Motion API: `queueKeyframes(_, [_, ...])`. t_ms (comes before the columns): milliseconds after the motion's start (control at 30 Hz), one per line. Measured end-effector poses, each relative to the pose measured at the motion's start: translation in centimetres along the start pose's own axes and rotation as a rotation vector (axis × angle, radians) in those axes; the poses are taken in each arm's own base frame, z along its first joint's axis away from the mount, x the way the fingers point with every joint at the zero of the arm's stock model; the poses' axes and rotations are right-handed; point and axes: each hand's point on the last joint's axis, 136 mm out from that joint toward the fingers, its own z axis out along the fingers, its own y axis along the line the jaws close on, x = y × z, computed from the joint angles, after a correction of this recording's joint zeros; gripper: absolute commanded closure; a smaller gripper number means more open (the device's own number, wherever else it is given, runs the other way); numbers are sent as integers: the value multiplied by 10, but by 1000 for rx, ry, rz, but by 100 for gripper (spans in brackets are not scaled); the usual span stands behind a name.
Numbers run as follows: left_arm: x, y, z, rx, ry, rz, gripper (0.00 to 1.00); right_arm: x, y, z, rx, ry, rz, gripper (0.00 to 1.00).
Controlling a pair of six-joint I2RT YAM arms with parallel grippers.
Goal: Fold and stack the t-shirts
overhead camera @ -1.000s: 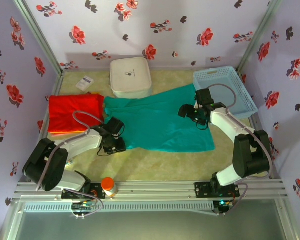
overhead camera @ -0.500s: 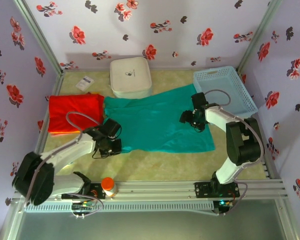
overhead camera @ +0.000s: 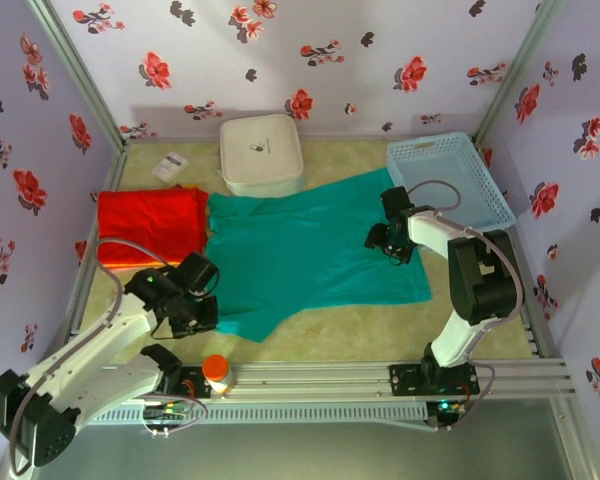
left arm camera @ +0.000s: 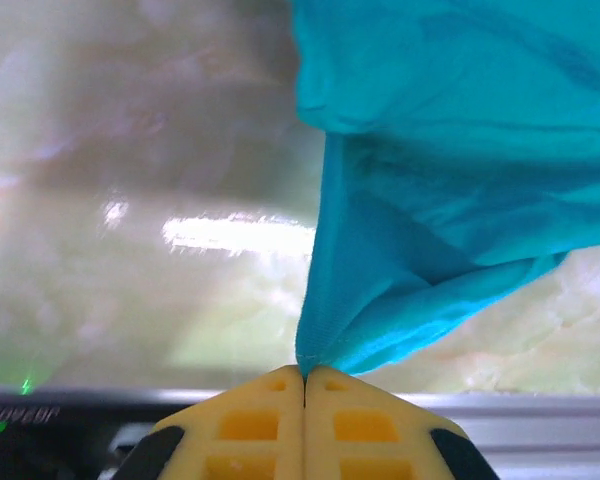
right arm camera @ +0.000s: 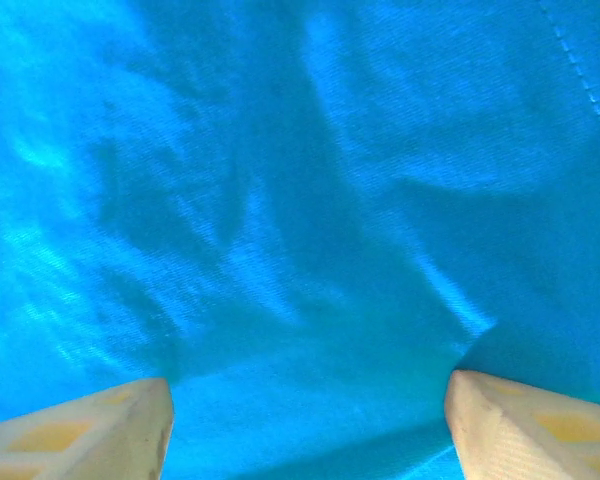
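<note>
Pale beige worktop [overhead camera: 380,340], floral walls [overhead camera: 380,60] all round. Got the left end effector [overhead camera: 202,316] clamped shut on the teal t-shirt [overhead camera: 310,250] at its 7 o'clock corner, arm stretched low. Right end effector [overhead camera: 385,245] spread apart right over the same shirt near 3 o'clock. Folded red t-shirt [overhead camera: 150,225] at 9 o'clock. White box [overhead camera: 261,152] at 12, light-blue basket [overhead camera: 450,180] at 2.

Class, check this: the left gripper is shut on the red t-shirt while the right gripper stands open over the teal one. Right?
Not quite: the left wrist view shows the left gripper shut on the teal t-shirt, not the red t-shirt. The right gripper does stand open over it.
</note>
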Motion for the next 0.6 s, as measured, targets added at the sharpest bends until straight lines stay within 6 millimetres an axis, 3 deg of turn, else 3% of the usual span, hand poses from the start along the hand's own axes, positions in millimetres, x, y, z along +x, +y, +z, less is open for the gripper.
queueKeyframes(267, [19,17,-13,18,-6,-54,100,-1,-2,-10,-6,-6,5,17])
queueKeyframes(433, [22,19,-10,12,0,-74,100,-4,4,-47,-68,-68,-6,11])
queueKeyframes(600, [19,16,-5,17,-4,-79,99,16,-15,-86,-85,-131,8,19])
